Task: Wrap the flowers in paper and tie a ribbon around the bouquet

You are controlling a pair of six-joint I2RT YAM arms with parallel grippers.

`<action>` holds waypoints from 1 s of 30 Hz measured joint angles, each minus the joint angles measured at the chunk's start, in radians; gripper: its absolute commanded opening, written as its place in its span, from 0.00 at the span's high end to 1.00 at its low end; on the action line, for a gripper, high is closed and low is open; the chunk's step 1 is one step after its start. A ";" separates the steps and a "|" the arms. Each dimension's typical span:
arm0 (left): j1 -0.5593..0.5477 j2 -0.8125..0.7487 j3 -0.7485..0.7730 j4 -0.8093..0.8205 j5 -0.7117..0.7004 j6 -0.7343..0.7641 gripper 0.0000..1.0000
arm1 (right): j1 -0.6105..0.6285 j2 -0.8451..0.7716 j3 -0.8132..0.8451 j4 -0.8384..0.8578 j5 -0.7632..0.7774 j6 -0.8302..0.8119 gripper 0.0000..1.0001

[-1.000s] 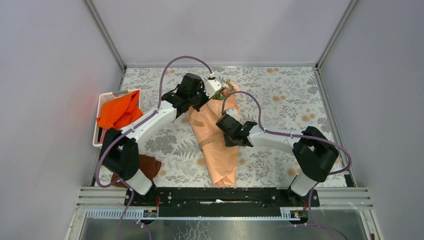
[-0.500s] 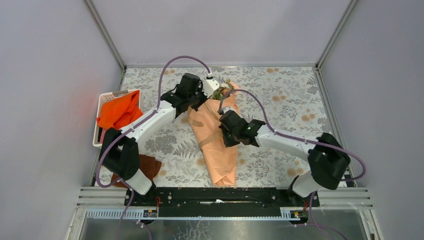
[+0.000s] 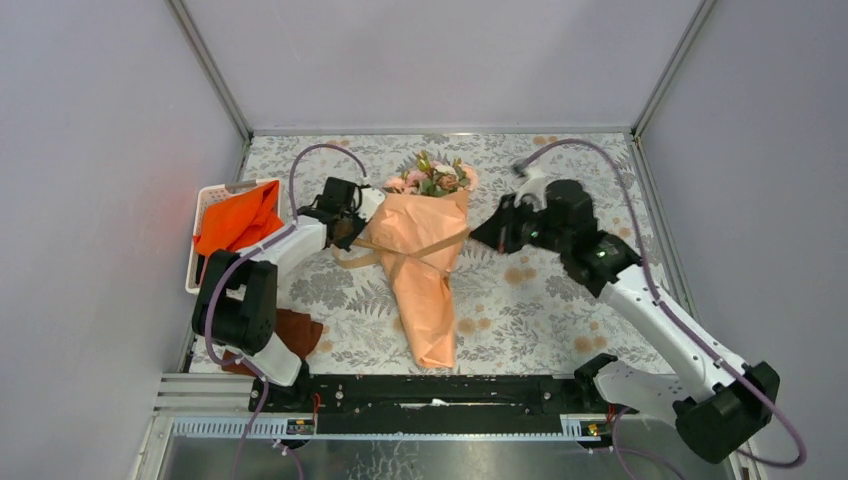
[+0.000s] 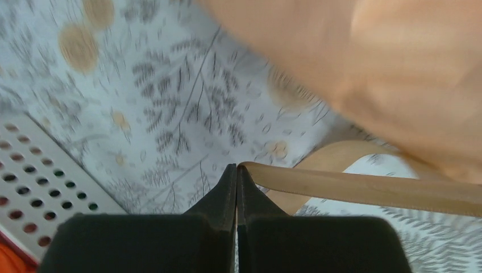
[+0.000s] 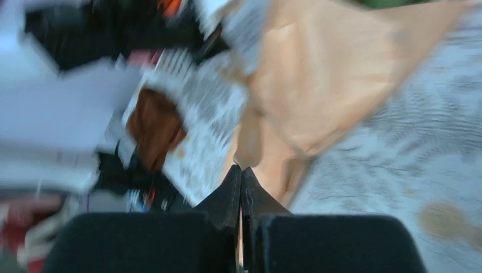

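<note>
A white perforated basket point(image 3: 208, 199) sits at the bench's point(image 3: 590, 190) left edge, holding an orange cloth point(image 3: 240, 228). A brown cloth point(image 3: 298, 332) lies on the fern-patterned bench just nearer than the basket.

I see the top view bright and evenly lit, with only soft shadows on the table point(image 3: 560, 180). My left wrist view holds the ribbon point(image 4: 364, 190) fairly sharp, while the paper point(image 4: 398, 68) is blurred. The right wrist view is badly motion-smeared.
</note>
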 measured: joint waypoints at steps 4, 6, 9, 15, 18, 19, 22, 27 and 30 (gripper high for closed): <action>0.053 -0.001 -0.077 0.024 -0.031 0.021 1.00 | -0.309 -0.103 -0.096 0.072 0.034 0.097 1.00; 0.069 -0.001 -0.108 0.051 -0.052 0.040 1.00 | -0.450 -0.149 -0.191 0.103 0.054 0.157 1.00; 0.096 0.000 -0.141 0.099 -0.078 0.071 1.00 | -0.574 -0.196 -0.337 0.139 0.078 0.238 1.00; 0.161 0.026 -0.182 0.200 -0.133 0.132 1.00 | -0.744 -0.186 -0.557 0.252 0.100 0.328 1.00; 0.179 0.048 -0.211 0.253 -0.148 0.169 1.00 | -0.867 -0.135 -0.648 0.318 0.073 0.357 1.00; 0.182 0.048 -0.219 0.273 -0.152 0.180 1.00 | -0.909 -0.114 -0.672 0.335 0.061 0.365 1.00; 0.193 0.048 -0.243 0.332 -0.159 0.211 1.00 | -1.031 -0.063 -0.722 0.380 0.009 0.377 1.00; 0.232 0.049 -0.257 0.381 -0.133 0.239 1.00 | -1.189 -0.007 -0.749 0.418 -0.088 0.381 1.00; 0.254 0.049 -0.258 0.389 -0.113 0.247 1.00 | -1.218 -0.006 -0.752 0.429 -0.123 0.377 1.00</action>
